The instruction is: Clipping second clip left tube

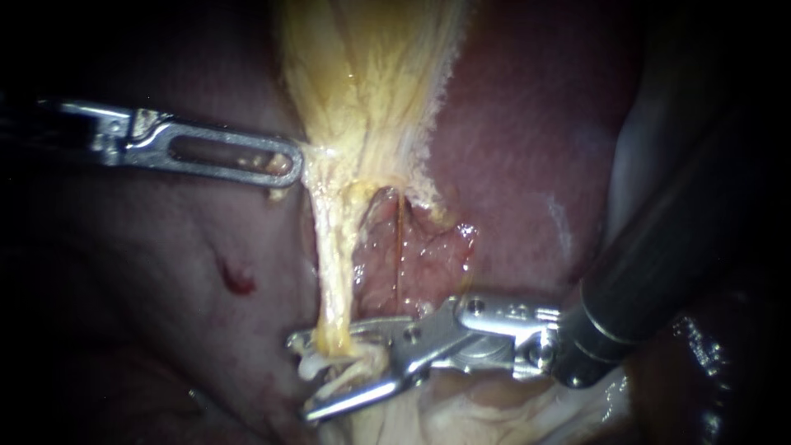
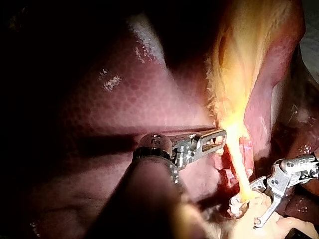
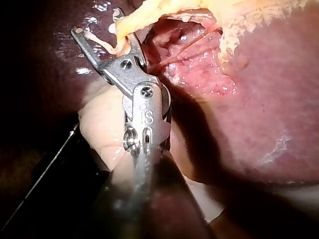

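Left tube (image 1: 334,272): a thin, pale yellow strand running from the gallbladder (image 1: 371,82) neck down to the right instrument (image 1: 301,375), stretched taut over the raw patch of liver (image 1: 527,148). A much thinner reddish strand sits just beside it on the right.

Handling, as a judgement: it looks soft, wet and slippery, with almost no weight, and it probably tears if you drag it sideways. Don't pull on it with the clipping tip. Take it square across, at the low bare stretch where it passes between the jaws, with both jaw tips showing past its far edge.

A small white clip (image 1: 306,365) shows at the foot of the tube, by the jaw tips. You can't tell from here whether it sits on the tube or in the end effector.

The right instrument comes in from the upper right, shaft steep, wrist bent so the end effector lies nearly level and points left. Its jaws stand apart with the tube between them, and a gap shows below the tube, so nothing is clamped yet. The right wrist view agrees: the yellow strand crosses the open fork.

The left instrument (image 1: 284,161) comes in level from the left. Its slotted jaws are together, pinching the gallbladder's yellow edge at the neck, and the tissue puckers toward the tip. That holds the tube taut.
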Robot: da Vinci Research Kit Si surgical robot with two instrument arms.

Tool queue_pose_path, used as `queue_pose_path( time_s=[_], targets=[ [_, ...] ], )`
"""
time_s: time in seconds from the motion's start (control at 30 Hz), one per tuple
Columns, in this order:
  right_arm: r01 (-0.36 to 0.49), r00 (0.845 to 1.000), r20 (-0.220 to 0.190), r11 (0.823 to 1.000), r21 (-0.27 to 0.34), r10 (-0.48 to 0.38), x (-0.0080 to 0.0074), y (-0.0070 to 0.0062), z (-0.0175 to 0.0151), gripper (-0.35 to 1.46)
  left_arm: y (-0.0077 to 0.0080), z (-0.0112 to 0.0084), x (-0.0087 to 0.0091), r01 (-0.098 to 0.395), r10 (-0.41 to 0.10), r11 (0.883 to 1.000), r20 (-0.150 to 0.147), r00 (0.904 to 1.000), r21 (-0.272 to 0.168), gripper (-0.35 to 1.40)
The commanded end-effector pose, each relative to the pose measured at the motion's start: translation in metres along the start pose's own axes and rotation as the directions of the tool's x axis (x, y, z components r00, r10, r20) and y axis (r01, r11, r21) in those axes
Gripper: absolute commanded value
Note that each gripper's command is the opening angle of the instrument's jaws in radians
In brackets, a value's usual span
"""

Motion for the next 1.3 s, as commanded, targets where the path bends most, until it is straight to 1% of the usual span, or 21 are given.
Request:
queue_pose_path(
  time_s=[0.03,0.27,0.37,0.5,0.57,0.8,1.1,1.23,1.3],
  targets=[
    [0.0,1.0,0.0,1.0,-0.004,0.0,-0.0001,0.0001,-0.0001,0.48,0.0,0.0,0.0,0.0,0.0,1.0,0.0,1.0,0.0,-0.35],
    [-0.024,1.0,-0.004,1.0,-0.015,0.024,-0.0002,0.0007,-0.0007,0.43,0.0,0.0,0.0,0.0,0.0,1.0,0.0,1.0,0.0,-0.35],
    [-0.046,0.999,-0.023,0.999,-0.013,0.046,-0.0004,0.0011,-0.001,0.39,0.0,0.0,0.0,0.0,0.0,1.0,0.0,1.0,0.0,-0.35],
    [-0.058,0.998,-0.029,0.997,-0.044,0.057,-0.0007,0.0017,-0.0015,0.37,0.0,0.0,0.0,0.0,0.0,1.0,0.0,1.0,0.001,-0.35],
    [-0.064,0.998,-0.03,0.997,-0.049,0.063,-0.0009,0.0019,-0.0018,0.34,0.0,0.0,0.0,0.0,0.0,1.0,0.0,1.0,0.001,-0.35],
    [-0.072,0.997,-0.031,0.996,-0.05,0.07,-0.001,0.0021,-0.0025,0.12,0.0,-0.0001,0.0,0.0,0.0,1.0,0.0,1.0,0.001,-0.35],
    [-0.072,0.997,-0.031,0.996,-0.049,0.071,-0.001,0.002,-0.0027,-0.33,0.0,-0.0001,0.0,0.0,0.0,1.0,0.0,1.0,0.001,-0.35],
    [-0.072,0.997,-0.033,0.996,-0.055,0.071,-0.0009,0.002,-0.0028,-0.35,0.0,-0.0001,0.0,0.0,0.0,1.0,0.0,1.0,0.001,-0.35],
    [-0.09,0.995,-0.035,0.994,-0.058,0.088,-0.0009,0.0021,-0.0028,-0.35,0.0,-0.0001,0.0,0.0,0.0,1.0,0.0,1.0,0.001,-0.35]
  ],
)
